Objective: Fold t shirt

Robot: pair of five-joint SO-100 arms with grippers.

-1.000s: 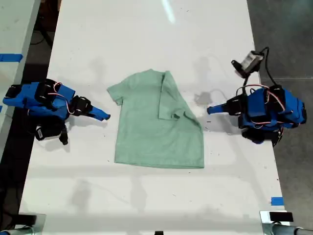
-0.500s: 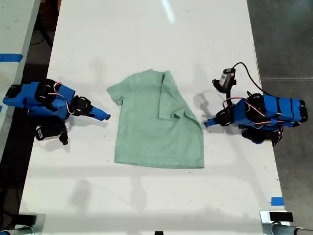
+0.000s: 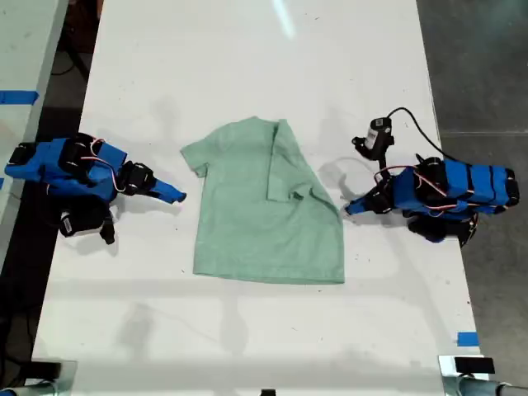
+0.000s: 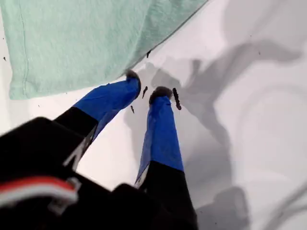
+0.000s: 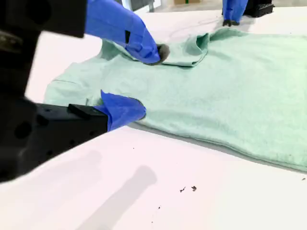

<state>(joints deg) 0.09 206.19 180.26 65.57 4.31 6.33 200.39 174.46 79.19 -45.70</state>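
1. Since a second ago, my first gripper (image 3: 348, 209) has stretched out low to the t shirt (image 3: 266, 206)'s edge; jaws slightly parted, empty.
2. My second gripper (image 3: 177, 196) is unmoved, jaws apart, empty.
3. The mint t shirt lies mid-surface (image 3: 247, 66), one sleeve folded inward.

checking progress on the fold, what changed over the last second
My first gripper, at the exterior view's right, stretched out toward the t shirt and now sits open just off its folded edge, holding nothing. My second gripper, at the exterior view's left, stayed put, open. The shirt stayed as it was, one side folded over.
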